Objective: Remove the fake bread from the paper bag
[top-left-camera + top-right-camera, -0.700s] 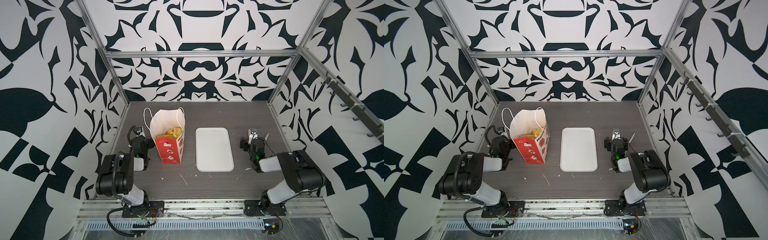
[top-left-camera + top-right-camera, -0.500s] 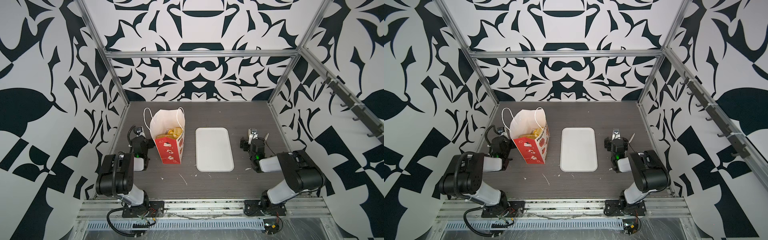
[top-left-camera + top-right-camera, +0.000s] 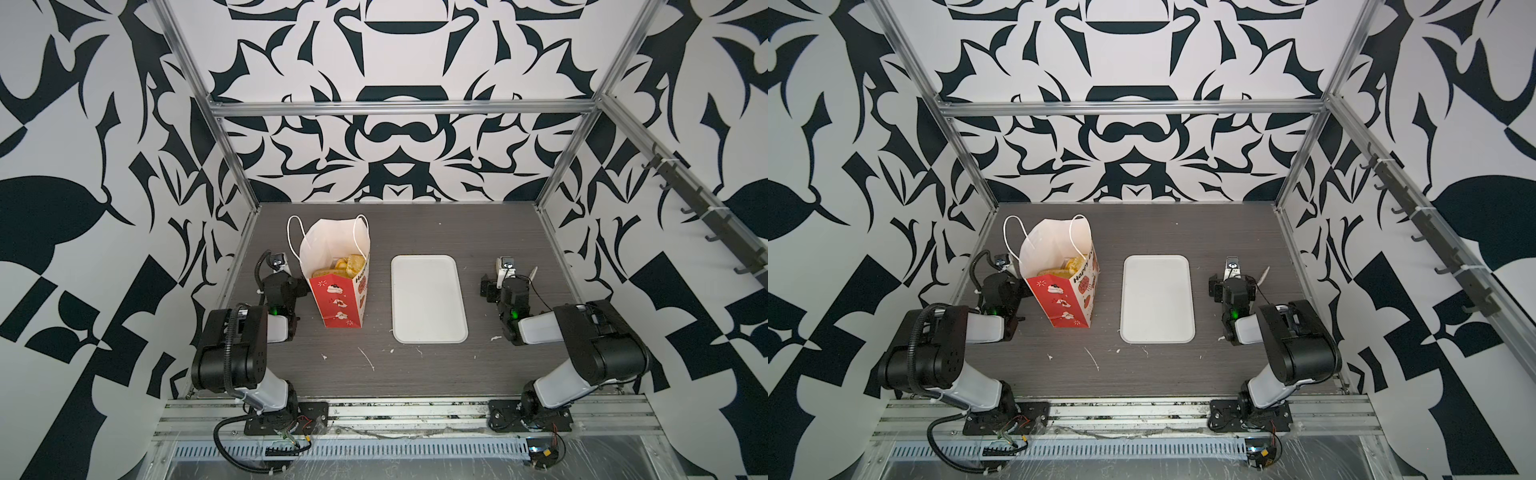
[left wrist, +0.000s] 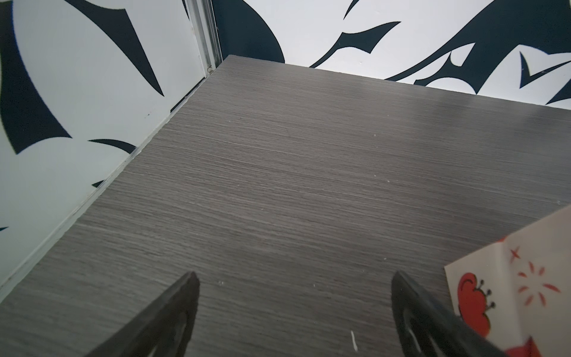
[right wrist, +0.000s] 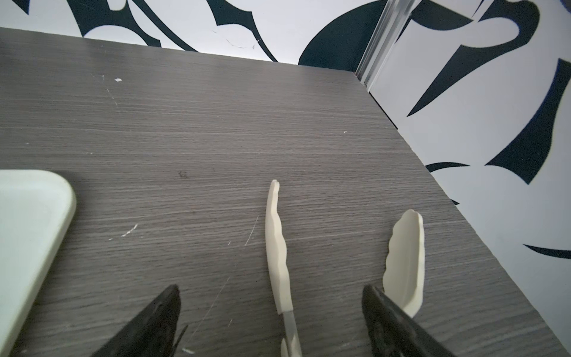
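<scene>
Red paper bag [image 3: 341, 301] stands upright on the worktop [image 3: 415, 374], mouth open so the fake bread [image 3: 347, 266] inside is reachable; left end effector [image 4: 293, 278] beside it and right end effector [image 5: 271, 288] both have jaws apart.

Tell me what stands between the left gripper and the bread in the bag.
Only the side wall of the bag. The left gripper, open, sits low beside it on the table, and the bread lies inside. The bag's top is open, so the way in looks to be from above.
</scene>
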Available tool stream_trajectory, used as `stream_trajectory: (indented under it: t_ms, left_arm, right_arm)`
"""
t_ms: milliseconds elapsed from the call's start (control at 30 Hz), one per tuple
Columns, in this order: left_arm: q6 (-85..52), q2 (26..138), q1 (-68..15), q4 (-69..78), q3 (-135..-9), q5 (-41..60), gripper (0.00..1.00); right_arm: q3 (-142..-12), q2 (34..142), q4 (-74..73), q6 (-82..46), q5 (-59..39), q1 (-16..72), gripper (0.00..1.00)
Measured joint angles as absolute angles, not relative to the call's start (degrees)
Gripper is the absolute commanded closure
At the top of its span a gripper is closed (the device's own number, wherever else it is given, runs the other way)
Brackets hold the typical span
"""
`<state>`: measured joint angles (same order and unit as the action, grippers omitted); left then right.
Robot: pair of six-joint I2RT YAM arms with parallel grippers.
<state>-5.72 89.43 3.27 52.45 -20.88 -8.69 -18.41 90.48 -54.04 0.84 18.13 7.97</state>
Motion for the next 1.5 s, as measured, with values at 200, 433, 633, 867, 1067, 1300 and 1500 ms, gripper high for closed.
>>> stream_trajectory:
  t_ms: [200, 433, 633, 867, 1067, 1300, 1500]
  left_arm:
    - [-5.7, 89.4, 3.3, 52.4, -20.9, -8.7, 0.01]
    - [-5.5, 89.4, 3.3, 52.4, -20.9, -8.5, 0.01]
    - [-5.7, 88.2, 3.3, 50.8, -20.9, -9.2, 0.01]
    - [-7.3, 70.4, 3.3, 40.2, -22.2, -14.7, 0.01]
    - [-10.6, 55.6, 3.3, 27.5, -29.1, -18.2, 0.04]
    - [-18.0, 43.1, 3.3, 10.6, -37.5, -13.7, 0.07]
    - [-21.9, 37.3, 3.3, -3.0, -44.4, -5.2, 0.08]
  right_arm:
    - [-18.4, 90.5, -54.0, 0.8, 18.1, 8.0, 0.06]
    - [-18.4, 90.5, -54.0, 0.8, 17.8, 8.0, 0.0]
    - [-18.5, 90.2, -53.5, 0.7, 19.1, 8.3, 0.01]
    - [-24.1, 82.8, -42.2, 1.1, 25.5, 11.5, 0.0]
    - [-26.8, 78.8, -34.4, 0.9, 29.8, 14.6, 0.03]
    - [-32.3, 71.2, -20.1, -4.4, 24.3, 14.8, 0.05]
    - [-32.3, 66.7, -14.5, -7.0, 20.5, 14.8, 0.05]
